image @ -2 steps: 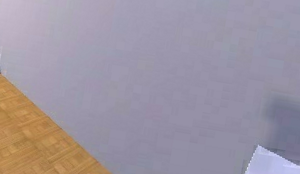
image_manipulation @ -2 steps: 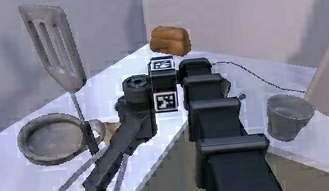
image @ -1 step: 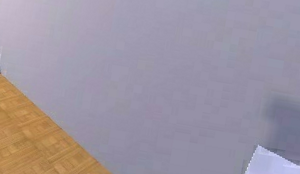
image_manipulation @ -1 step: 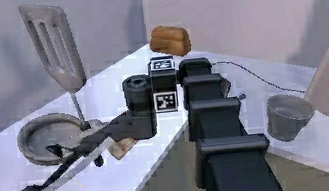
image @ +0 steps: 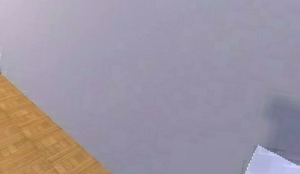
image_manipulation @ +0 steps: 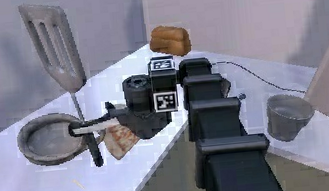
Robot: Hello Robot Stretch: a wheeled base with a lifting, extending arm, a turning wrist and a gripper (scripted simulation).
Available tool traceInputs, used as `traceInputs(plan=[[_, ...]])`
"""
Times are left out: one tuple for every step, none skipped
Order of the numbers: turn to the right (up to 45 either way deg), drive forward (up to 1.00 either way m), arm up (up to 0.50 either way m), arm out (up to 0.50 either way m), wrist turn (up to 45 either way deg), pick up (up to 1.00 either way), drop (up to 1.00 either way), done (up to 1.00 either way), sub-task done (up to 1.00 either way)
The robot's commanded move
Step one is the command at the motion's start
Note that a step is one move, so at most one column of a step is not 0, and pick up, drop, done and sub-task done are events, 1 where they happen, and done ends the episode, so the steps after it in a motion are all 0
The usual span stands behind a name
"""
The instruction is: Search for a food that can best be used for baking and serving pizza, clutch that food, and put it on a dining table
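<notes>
**A:** Where is the tool sitting right now?

**B:** In the arm side view the tool [image_manipulation: 103, 121] is hanging at the end of the dark arm [image_manipulation: 221, 128], over the white counter [image_manipulation: 20, 183]. Its fingers are pointing toward a grey pan [image_manipulation: 46, 140].

**A:** Are its fingers standing apart or together?

**B:** I cannot tell. A tan piece [image_manipulation: 122, 140] is lying on the counter right at the fingers, and I also cannot tell whether the tool is holding anything.

**A:** And the food?

**B:** A brown loaf [image_manipulation: 168, 36] is resting on the counter's far corner, well beyond the tool.

**A:** What else is showing?

**B:** A slotted spatula [image_manipulation: 52, 44] is showing blade-up by the pan. A grey pot [image_manipulation: 287, 117] is sitting on the counter to the arm's right. The forward view is facing a grey wall [image: 163, 57] above a wooden floor [image: 8, 132].
</notes>
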Motion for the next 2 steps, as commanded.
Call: traceInputs(plan=[[0.0,0.00,0.00,0.00,6.0,0.00,0.00,0.00,0.00],[0.0,0.00,-0.14,0.00,0.0,0.00,0.00,0.00,0.00]])
